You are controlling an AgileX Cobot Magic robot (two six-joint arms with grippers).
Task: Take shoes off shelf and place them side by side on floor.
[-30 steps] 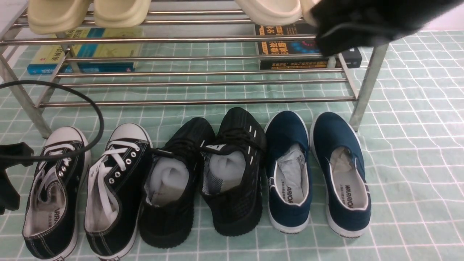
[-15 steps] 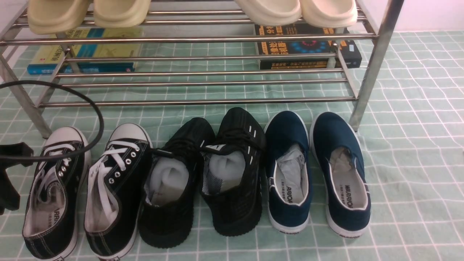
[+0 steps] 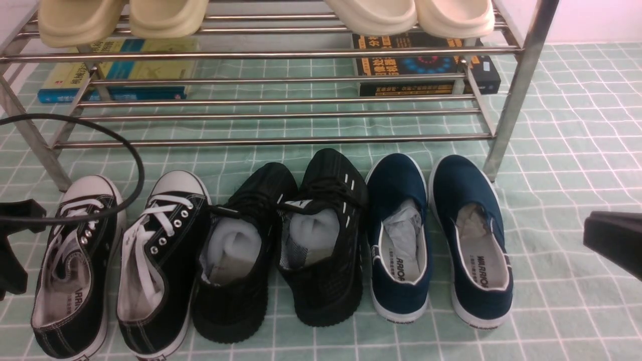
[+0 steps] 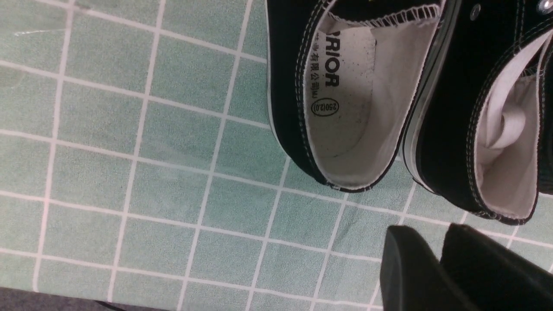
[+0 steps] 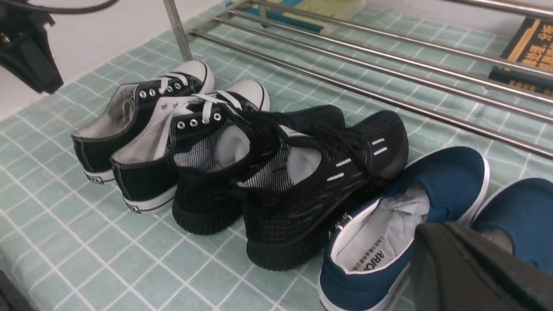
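Note:
Both black mesh shoes stand side by side on the pale green floor [image 3: 562,165], just in front of the silver shelf [image 3: 271,139]: the left one [image 3: 235,255] and the right one [image 3: 323,240], each stuffed with white paper. The right wrist view shows the same pair [image 5: 311,190] from the side. My left gripper [image 3: 12,245] hangs at the far left beside the canvas sneakers, part open and empty [image 4: 436,242]. At the right edge my right gripper [image 3: 612,240] is low, shut and empty [image 5: 445,231], to the right of the navy slip-ons. Neither gripper touches the mesh shoes.
Black canvas sneakers [image 3: 160,265] with white toe caps stand left of the pair, and navy slip-ons [image 3: 401,235] stand to its right. Cream slippers [image 3: 125,17] rest on the upper tier. Books [image 3: 426,70] lie under the shelf. A black cable [image 3: 135,165] loops at the left.
My right arm was up at the shelf's top right corner, left the front view, and now shows low at the right edge. The shoes and the left gripper have not moved.

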